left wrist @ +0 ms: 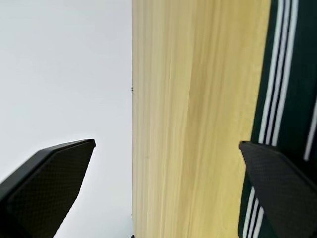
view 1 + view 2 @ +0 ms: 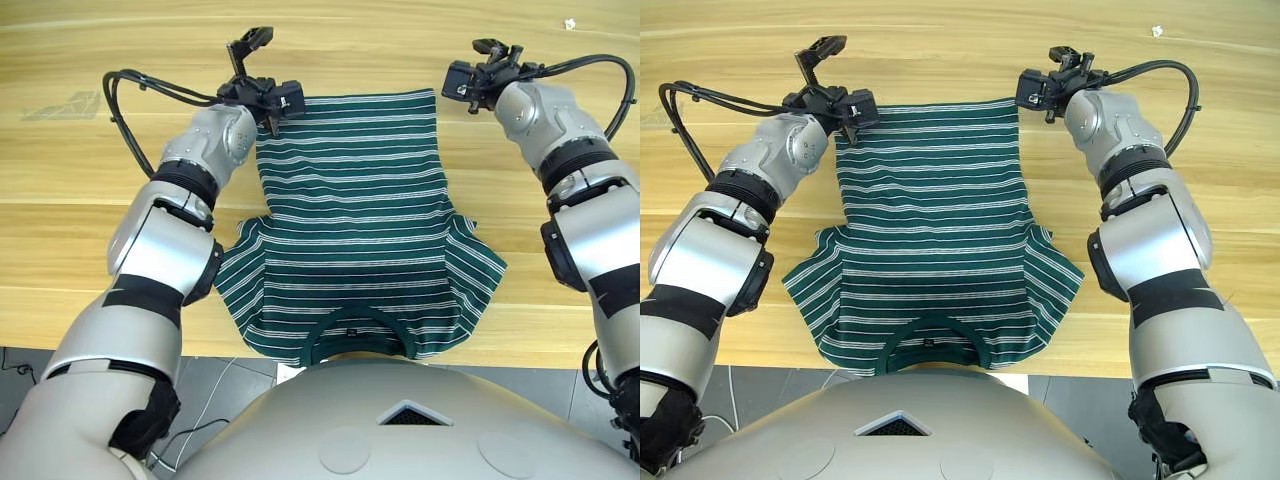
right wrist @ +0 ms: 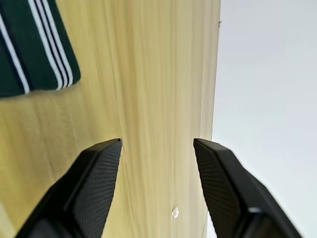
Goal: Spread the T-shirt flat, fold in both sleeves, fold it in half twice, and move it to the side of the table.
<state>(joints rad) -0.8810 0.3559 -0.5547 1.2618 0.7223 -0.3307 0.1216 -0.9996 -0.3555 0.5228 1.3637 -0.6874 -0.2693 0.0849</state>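
Observation:
A dark green T-shirt (image 2: 360, 210) with white stripes lies spread flat on the wooden table (image 2: 90, 210), collar toward me, hem at the far side, both sleeves out. My left gripper (image 2: 262, 85) sits at the far left hem corner and is open: one finger is raised and the other (image 1: 277, 188) hangs over the shirt's edge (image 1: 285, 74). My right gripper (image 2: 482, 72) hovers just outside the far right hem corner (image 3: 29, 49); it too is open (image 3: 157, 141), with bare wood between its fingers.
A small white scrap (image 2: 569, 23) lies on the wood at the far right, past the right gripper. Bare tabletop stretches to the left, right and beyond the shirt. The table's near edge runs under the collar, above grey floor (image 2: 20, 365).

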